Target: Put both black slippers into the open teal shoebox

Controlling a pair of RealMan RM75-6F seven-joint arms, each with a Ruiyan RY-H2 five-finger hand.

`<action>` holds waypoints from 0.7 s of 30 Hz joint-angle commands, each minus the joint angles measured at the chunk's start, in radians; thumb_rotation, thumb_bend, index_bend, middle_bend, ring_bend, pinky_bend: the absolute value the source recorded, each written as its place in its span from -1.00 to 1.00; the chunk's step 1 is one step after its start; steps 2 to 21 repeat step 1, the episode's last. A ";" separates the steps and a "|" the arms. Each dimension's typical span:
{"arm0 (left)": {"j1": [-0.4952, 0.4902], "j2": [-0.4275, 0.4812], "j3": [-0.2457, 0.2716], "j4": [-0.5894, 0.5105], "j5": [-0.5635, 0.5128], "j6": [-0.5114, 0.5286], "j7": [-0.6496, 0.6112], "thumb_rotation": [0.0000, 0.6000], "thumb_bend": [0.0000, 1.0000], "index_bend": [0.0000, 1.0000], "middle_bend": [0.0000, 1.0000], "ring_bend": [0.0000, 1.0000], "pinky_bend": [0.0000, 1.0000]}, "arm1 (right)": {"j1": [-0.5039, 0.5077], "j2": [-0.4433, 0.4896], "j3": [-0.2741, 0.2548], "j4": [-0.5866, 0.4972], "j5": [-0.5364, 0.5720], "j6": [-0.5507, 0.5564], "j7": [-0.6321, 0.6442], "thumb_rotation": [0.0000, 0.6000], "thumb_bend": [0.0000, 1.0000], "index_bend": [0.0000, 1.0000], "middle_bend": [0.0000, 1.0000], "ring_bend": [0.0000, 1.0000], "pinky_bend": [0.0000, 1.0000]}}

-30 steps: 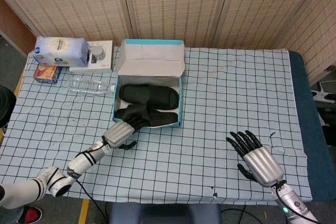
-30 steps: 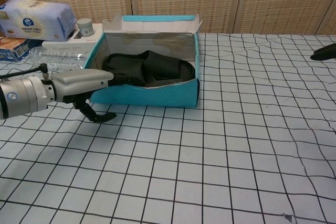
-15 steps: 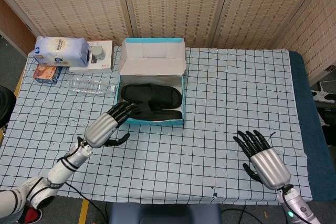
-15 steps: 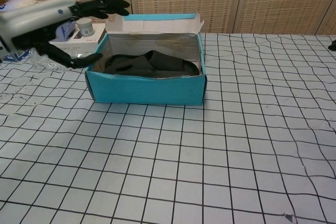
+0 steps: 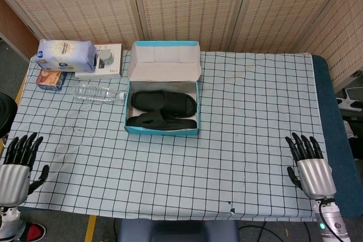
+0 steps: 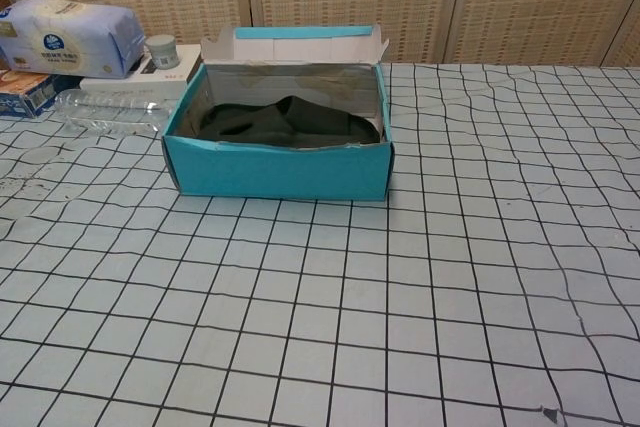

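Held up over the near left corner of the table (image 5: 238, 162), the left hand (image 5: 14, 165) holds nothing, its dark fingers straight and a little spread, pointing toward the far wall, well apart from everything on the checked cloth. Further back on that side a blue and white soft pack (image 5: 66, 55) sits at the far corner with a small orange and blue box (image 5: 50, 79) just in front of it, and a white flat box (image 5: 102, 60) carrying a small grey jar lies beside the pack. A clear plastic bottle (image 5: 99, 92) lies on its side between those things and the teal shoebox (image 5: 161, 130). The shoebox stands open near the middle of the far half of the table, its lid flap (image 5: 164, 60) tipped up and back toward the wicker screen. Both black slippers are inside it, lying side by side across the box: the far slipper (image 5: 164, 101) against the back and the near slipper (image 5: 161, 121) against the front wall. From the chest view they show as one dark mound above the front wall of the box. Over at the near right corner, the right hand (image 5: 310, 165) is also empty, fingers straight and slightly parted, pointing away, well clear of the box.
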 commanded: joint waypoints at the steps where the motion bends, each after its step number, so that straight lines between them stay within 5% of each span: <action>1: 0.022 0.008 -0.022 0.005 -0.033 -0.020 0.004 1.00 -0.17 -1.00 -1.00 -1.00 -0.91 | -0.003 0.006 0.001 -0.002 0.009 -0.004 0.006 0.98 -0.27 -1.00 -1.00 -1.00 -1.00; 21: 0.022 0.008 -0.022 0.005 -0.033 -0.020 0.004 1.00 -0.17 -1.00 -1.00 -1.00 -0.91 | -0.003 0.006 0.001 -0.002 0.009 -0.004 0.006 0.98 -0.27 -1.00 -1.00 -1.00 -1.00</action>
